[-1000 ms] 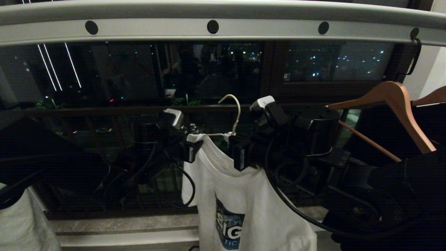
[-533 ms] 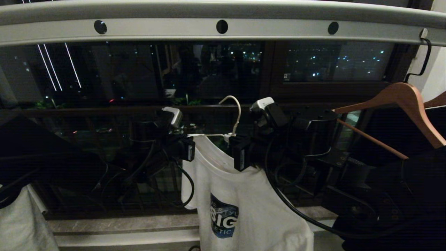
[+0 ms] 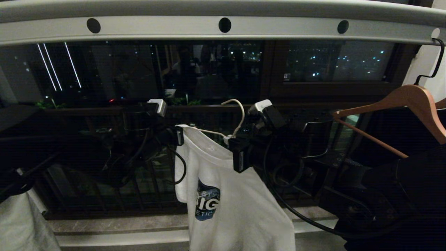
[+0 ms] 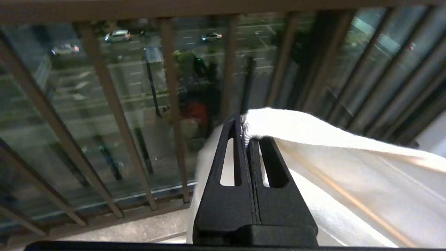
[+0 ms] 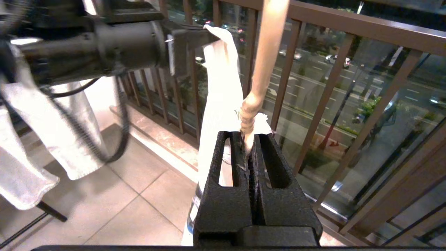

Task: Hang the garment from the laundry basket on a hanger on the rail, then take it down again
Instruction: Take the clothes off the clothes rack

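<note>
Below the rail (image 3: 223, 31), the right tool (image 3: 232, 144) is clamping the hanger (image 3: 237, 118) by its neck while the left tool (image 3: 178, 136), closed on the garment (image 3: 230, 202), is stretching its shoulder leftward.

Rail (image 3: 223, 26): smooth matt grey metal. Garment (image 3: 237, 205): soft white cloth. Hanger (image 3: 236, 116): thin white wire. Gripper fingers (image 4: 254, 195): grainy black plastic.
</note>
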